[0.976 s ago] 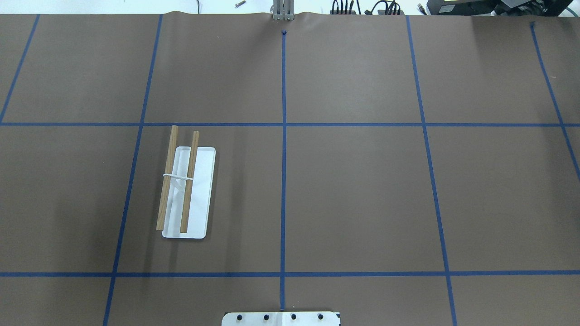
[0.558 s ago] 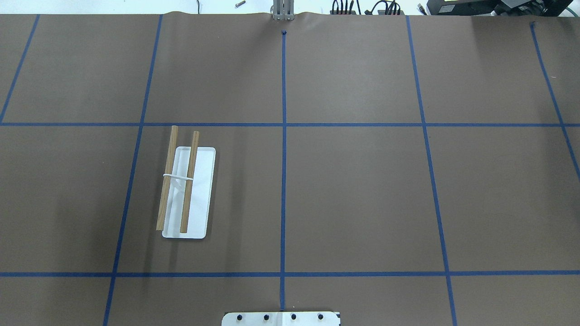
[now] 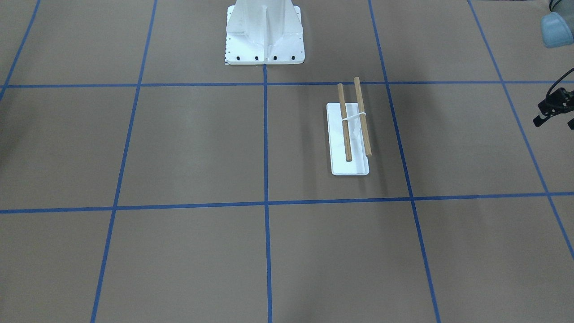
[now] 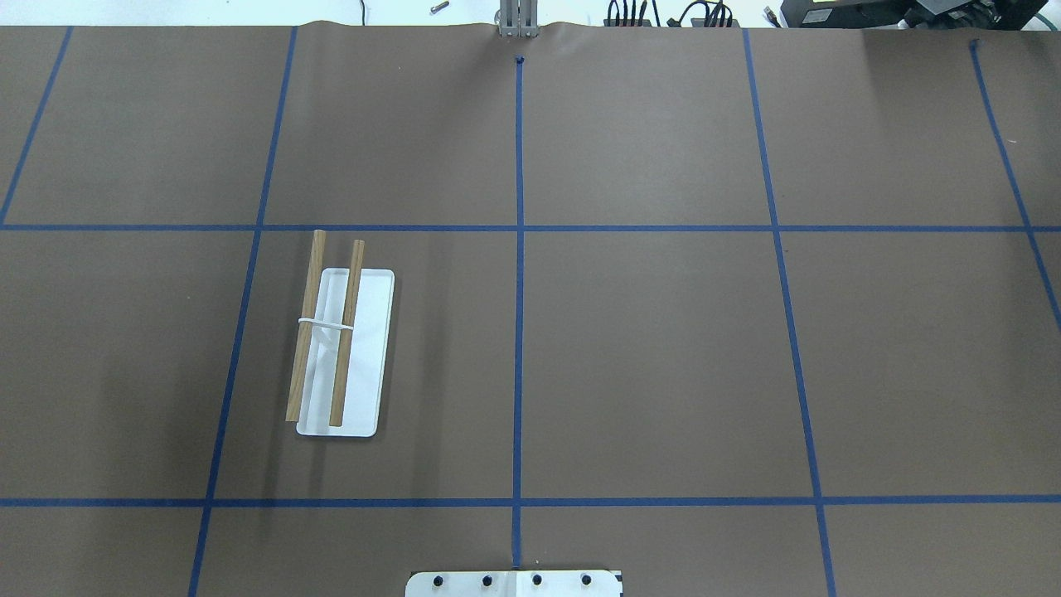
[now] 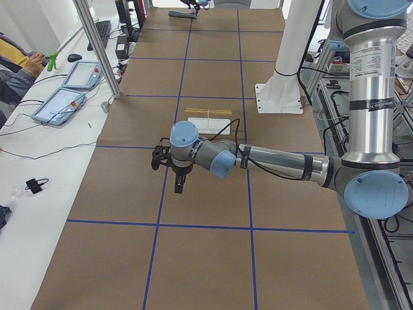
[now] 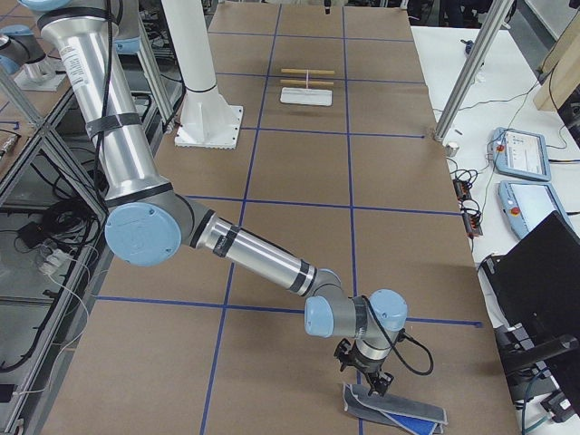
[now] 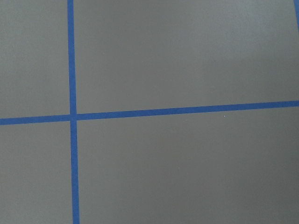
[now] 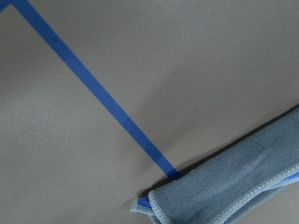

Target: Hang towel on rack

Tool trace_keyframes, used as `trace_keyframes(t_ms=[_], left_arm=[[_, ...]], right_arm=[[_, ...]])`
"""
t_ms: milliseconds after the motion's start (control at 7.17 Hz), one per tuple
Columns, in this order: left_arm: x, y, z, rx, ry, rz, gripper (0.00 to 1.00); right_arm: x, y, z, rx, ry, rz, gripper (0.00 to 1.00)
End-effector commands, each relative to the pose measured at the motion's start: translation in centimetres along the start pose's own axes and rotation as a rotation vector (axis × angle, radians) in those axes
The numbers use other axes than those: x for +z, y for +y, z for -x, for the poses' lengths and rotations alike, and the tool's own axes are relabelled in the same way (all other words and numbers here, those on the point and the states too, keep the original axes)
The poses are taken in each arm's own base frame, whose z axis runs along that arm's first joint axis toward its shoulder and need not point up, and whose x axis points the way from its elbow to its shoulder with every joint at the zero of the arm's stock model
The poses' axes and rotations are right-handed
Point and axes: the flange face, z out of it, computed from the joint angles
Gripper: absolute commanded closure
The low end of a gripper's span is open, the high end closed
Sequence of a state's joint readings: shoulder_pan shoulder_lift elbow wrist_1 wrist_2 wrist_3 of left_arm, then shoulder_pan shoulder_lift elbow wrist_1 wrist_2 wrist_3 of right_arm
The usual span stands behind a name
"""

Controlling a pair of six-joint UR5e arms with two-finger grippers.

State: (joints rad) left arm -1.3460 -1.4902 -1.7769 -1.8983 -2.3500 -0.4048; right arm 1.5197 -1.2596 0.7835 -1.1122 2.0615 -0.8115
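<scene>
Towel (image 8: 233, 186) folded, grey, pale hem, lies flat at lower right of my right wrist view on brown table cover (image 8: 187, 56), its corner over end of blue tape line (image 8: 103, 98). In right side view my right gripper (image 6: 367, 379) points down at towel's left end, bottom of frame; cannot tell finger spread or contact. My left gripper (image 5: 179, 184) hangs mid-frame over table, fingers' state unclear. Rack (image 4: 365, 348) upright, left of centre in overhead view, well apart from towel. White pedestal (image 6: 204, 100) upper left in right side view.

Bright, even light throughout; a soft shadow edges the towel (image 8: 233, 182).
</scene>
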Motion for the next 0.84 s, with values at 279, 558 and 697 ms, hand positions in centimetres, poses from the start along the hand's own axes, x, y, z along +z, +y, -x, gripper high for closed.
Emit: trace_keyframes(t_ms=[279, 558, 697], left_arm=[[0.0, 0.0, 0.0, 0.001, 0.0, 0.0, 0.01], [0.1, 0.0, 0.1, -0.001, 0.0, 0.002, 0.01], [0.1, 0.0, 0.1, -0.001, -0.001, 0.003, 0.01]], right_arm=[[1.5, 0.7, 0.4, 0.083, -0.025, -0.036, 0.09], [2.1, 1.1, 0.6, 0.077, -0.022, -0.035, 0.1], [3.0, 1.7, 0.7, 0.076, -0.022, -0.034, 0.1]])
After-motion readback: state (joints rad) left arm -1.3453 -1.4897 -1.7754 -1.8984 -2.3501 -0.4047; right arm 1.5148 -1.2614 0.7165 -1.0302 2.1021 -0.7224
